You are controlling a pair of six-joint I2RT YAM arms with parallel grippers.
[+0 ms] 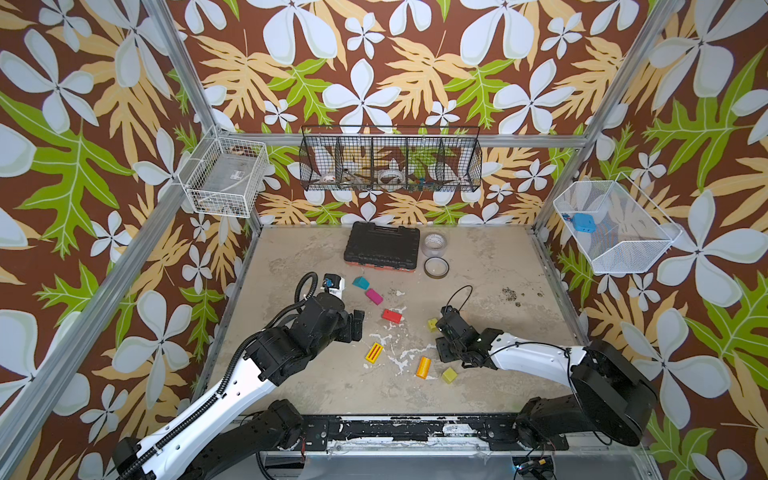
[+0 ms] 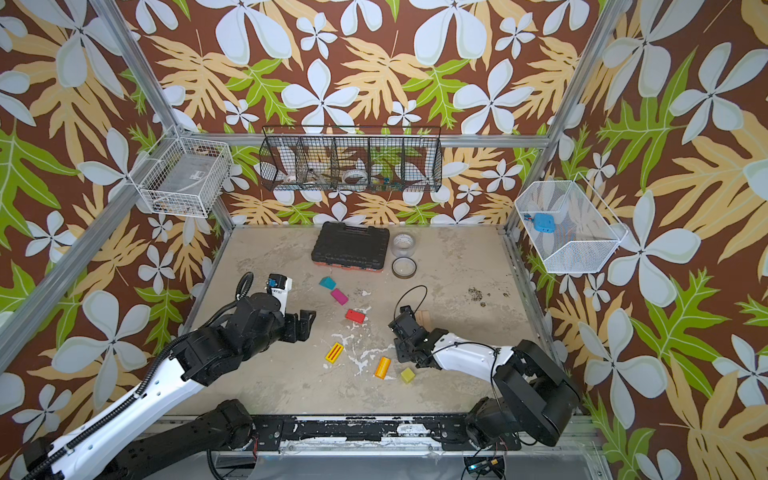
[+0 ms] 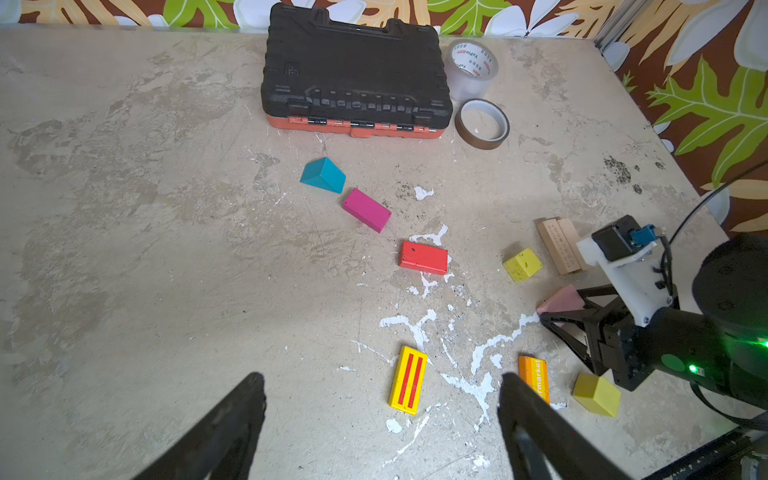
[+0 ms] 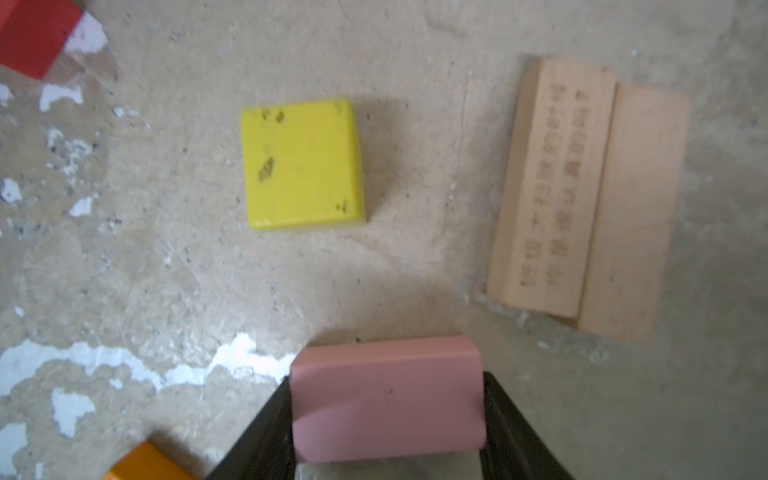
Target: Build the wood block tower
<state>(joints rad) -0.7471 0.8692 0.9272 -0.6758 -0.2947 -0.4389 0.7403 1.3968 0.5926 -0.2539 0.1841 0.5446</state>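
My right gripper [image 4: 386,378] holds the pink block [image 4: 386,415].
My left gripper [image 3: 380,377] stands wide, empty; I cannot tell whether the block touches the bench [image 3: 166,249].

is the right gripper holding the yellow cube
No, its fingers clamp the pink block; the yellow cube lies apart on the table.

1. Both top views look steeply down from high above the desk [image 1: 316,386] front, far off, toward the case [image 1: 381,248] at the back; they share the whole scene.
2. The left wrist view sits low behind the left tool [image 3: 380,380], facing the case, at middle range.
3. The right wrist view looks nearly straight down past the right tool [image 4: 386,409], very close, front-right of the case.
4. Both wrist views share the pink block [image 4: 386,399], cube [image 4: 301,162] and bars [image 4: 582,195].
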